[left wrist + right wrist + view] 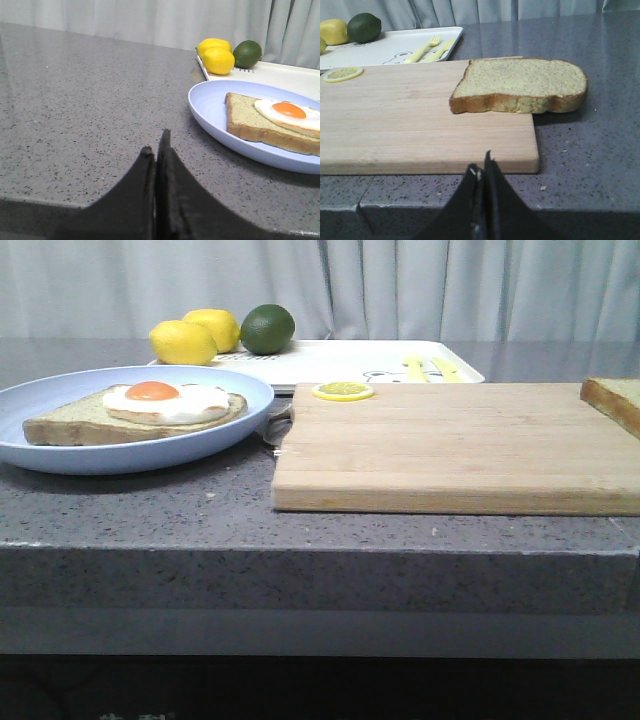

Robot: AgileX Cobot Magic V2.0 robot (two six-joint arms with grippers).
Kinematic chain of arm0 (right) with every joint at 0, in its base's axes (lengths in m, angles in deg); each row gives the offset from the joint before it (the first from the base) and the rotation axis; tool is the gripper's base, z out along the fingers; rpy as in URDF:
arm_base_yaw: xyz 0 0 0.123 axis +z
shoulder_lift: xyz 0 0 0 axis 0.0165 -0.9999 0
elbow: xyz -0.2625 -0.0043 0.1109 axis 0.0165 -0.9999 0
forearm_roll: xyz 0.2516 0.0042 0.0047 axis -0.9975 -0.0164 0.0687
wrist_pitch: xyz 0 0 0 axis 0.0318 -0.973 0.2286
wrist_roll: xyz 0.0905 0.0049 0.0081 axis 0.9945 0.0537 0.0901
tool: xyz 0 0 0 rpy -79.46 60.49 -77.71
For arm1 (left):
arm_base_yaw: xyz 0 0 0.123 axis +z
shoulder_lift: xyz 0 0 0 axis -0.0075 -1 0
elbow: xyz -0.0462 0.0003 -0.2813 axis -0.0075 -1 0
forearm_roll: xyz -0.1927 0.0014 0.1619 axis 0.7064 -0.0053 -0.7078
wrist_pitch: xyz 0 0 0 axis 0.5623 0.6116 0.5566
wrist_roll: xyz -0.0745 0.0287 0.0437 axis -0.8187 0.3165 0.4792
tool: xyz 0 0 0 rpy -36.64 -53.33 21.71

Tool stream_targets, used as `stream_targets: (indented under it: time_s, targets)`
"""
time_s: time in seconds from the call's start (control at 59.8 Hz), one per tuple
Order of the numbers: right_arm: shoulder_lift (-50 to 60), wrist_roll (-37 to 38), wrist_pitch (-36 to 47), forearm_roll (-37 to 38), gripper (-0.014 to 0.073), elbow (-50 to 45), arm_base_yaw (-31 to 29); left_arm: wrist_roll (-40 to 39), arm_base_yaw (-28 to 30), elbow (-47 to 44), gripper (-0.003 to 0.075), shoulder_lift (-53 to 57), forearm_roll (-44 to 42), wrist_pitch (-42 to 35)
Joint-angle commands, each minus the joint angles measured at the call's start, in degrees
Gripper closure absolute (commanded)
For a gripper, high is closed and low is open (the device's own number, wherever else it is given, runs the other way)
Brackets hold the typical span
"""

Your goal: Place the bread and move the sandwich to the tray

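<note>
Front camera low, facing forward; 2 wrist cameras low, sharing the tray (pixel 330 365).

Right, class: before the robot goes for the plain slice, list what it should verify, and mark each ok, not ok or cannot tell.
1. Plain tan toast slice reachable, half overhanging the wooden cutting board: ok.
2. Right gripper jaws open for grasping: not ok, shut.
3. Left gripper clear of the pale blue round plate: ok.
4. Fried egg sitting on its toast: ok.
5. White rectangular tray has bare space: ok.
</note>
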Motion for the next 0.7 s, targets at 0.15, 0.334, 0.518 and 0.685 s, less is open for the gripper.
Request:
stream_targets:
  time_s: [0.15, 0.334, 0.518, 0.685]
  targets:
    - [1.1, -0.2, 5.1, -0.3, 0.0663, 0.2, -0.4, -0.5, 0.0, -0.1, 0.0741, 1.2, 0.5, -4.7]
    - [1.1, -0.2, 6.4, -0.3, 0.0663, 0.2, -0.4, -0.5, 0.0, -0.1, 0.0741, 1.2, 0.5, -4.8]
    - [1.1, -0.2, 7.0, -1.5, 0.0663, 0.2, -0.4, -0.5, 0.0, -0.1, 0.0741, 1.2, 0.5, -5.2]
    - [1.1, -0.2, 9.4, -7.6, 0.0663, 0.2, -0.4, -0.5, 0.0, -0.1, 0.0741, 1.2, 0.5, -9.4]
